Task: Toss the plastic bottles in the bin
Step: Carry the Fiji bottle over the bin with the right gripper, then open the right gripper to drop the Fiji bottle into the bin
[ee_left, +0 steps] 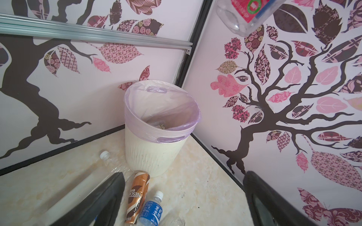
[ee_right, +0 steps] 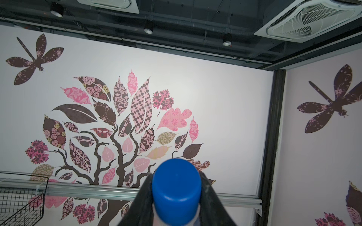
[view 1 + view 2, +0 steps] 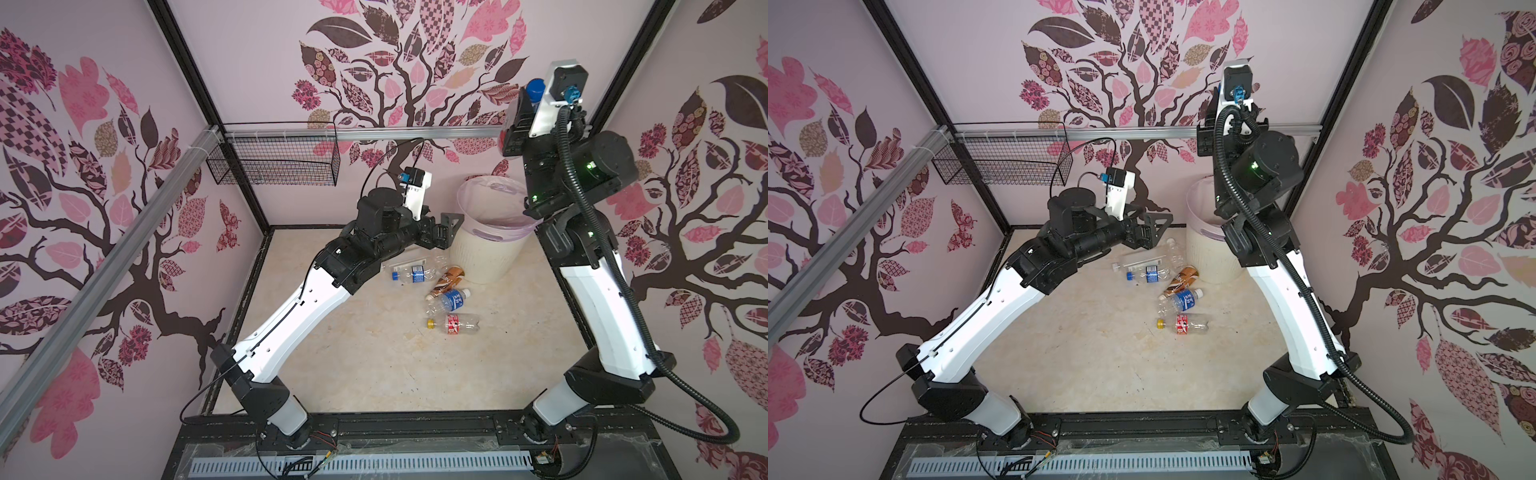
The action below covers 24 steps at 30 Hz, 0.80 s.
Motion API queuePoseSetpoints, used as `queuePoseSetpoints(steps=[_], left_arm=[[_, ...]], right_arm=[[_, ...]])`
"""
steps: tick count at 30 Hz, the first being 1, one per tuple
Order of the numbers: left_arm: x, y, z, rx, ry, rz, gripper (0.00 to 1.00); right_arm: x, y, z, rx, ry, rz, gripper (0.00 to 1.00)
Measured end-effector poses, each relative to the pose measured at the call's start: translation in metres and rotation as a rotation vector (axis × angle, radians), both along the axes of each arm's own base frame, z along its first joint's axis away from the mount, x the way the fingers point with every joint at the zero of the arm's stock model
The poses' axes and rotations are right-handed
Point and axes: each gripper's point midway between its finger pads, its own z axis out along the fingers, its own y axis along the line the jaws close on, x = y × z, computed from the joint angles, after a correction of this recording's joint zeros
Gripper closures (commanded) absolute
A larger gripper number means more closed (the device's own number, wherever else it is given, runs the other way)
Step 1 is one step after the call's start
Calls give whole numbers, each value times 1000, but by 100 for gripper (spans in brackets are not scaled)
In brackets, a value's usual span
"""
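Marbled floor (image 3: 374, 365), ribbed round bin (image 3: 484, 257)

**Four Lenses, One Shared Corner**

Both top views look steeply down from above the near edge of the table (image 3: 374, 374), taking in its far right corner, where the bin (image 3: 486, 249) stands. The left wrist view sits low and close, facing the same bin (bottles (image 1: 150, 209) at its foot). The right wrist view, high up, tilts toward the back wall (image 2: 215, 97) and ceiling (image 2: 176, 19); it shares the wire basket (image 2: 21, 197) and wall mural with the top views.
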Motion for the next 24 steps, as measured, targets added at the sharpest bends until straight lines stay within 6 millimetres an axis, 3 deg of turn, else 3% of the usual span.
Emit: queuePoseSetpoints(steps=[2, 3, 5, 7, 9, 12, 14, 21, 24], left_arm=[[0, 0, -1, 0, 1, -3, 2], [0, 0, -2, 2, 3, -3, 2], [-1, 1, -8, 11, 13, -3, 2], [-2, 2, -17, 24, 27, -2, 2], [-4, 5, -23, 34, 36, -1, 2], [-8, 10, -27, 41, 44, 0, 2], [-12, 14, -28, 44, 46, 1, 2], [-23, 25, -24, 37, 39, 3, 2], [-25, 27, -28, 43, 46, 4, 2]], right_arm=[[26, -5, -21, 0, 55, -28, 71], [41, -11, -35, 7, 93, -51, 62], [76, -28, -71, 31, 194, -109, 25], [108, -41, -110, 40, 302, -168, 2], [134, -51, -151, 35, 410, -222, 1], [150, -49, -194, 31, 530, -238, 1], [150, -46, -199, 43, 550, -229, 0], [132, -47, -155, 135, 453, -189, 1], [128, -48, -147, 160, 433, -181, 0]])
